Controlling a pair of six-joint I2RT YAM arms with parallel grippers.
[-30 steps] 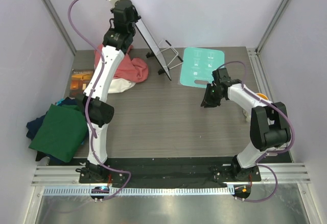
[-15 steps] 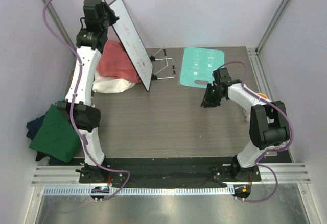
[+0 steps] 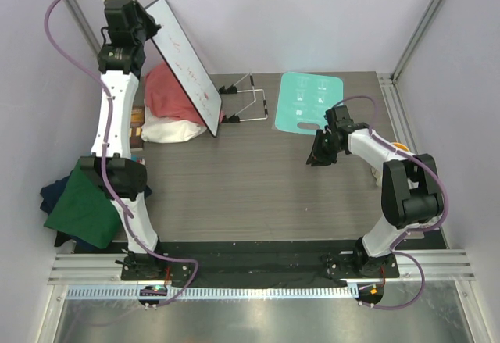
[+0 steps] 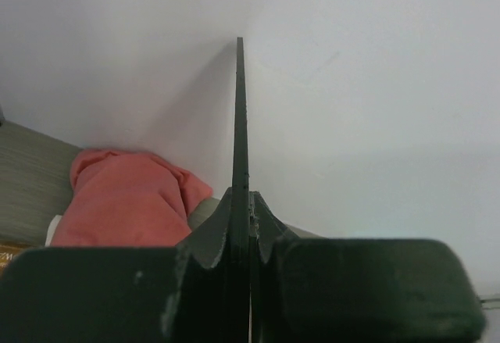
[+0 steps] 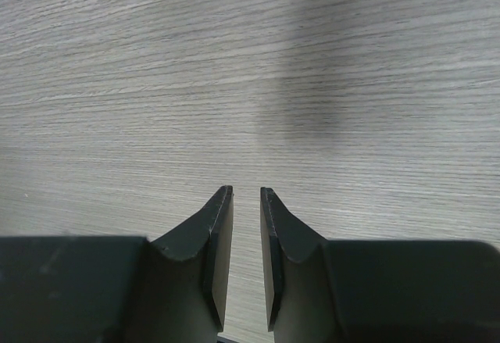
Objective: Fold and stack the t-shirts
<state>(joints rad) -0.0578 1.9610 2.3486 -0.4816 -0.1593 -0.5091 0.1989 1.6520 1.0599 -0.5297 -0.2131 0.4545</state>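
A salmon-pink t-shirt [image 3: 173, 95] [image 4: 125, 206] lies crumpled at the back left on top of a white cloth [image 3: 168, 131]. At the left edge a dark green t-shirt [image 3: 82, 206] lies folded over navy ones [image 3: 51, 194]. My left gripper [image 3: 143, 29] [image 4: 242, 196] is raised high at the back left and shut on the edge of a thin white board [image 3: 186, 66] [image 4: 240, 108], which hangs tilted over the pink shirt. My right gripper [image 3: 319, 154] [image 5: 247, 191] hovers low over the bare wood table, its jaws slightly open with nothing between them.
A pale-teal mat [image 3: 308, 101] lies flat at the back right. A wire stand [image 3: 248, 102] sits beside it at the back centre. A brown flat item [image 3: 137, 120] shows behind the left arm. An orange object [image 3: 401, 146] peeks out by the right arm.
The left arm has swung left, carrying the white board away from the wire stand to above the pink shirt. The right arm has not moved.
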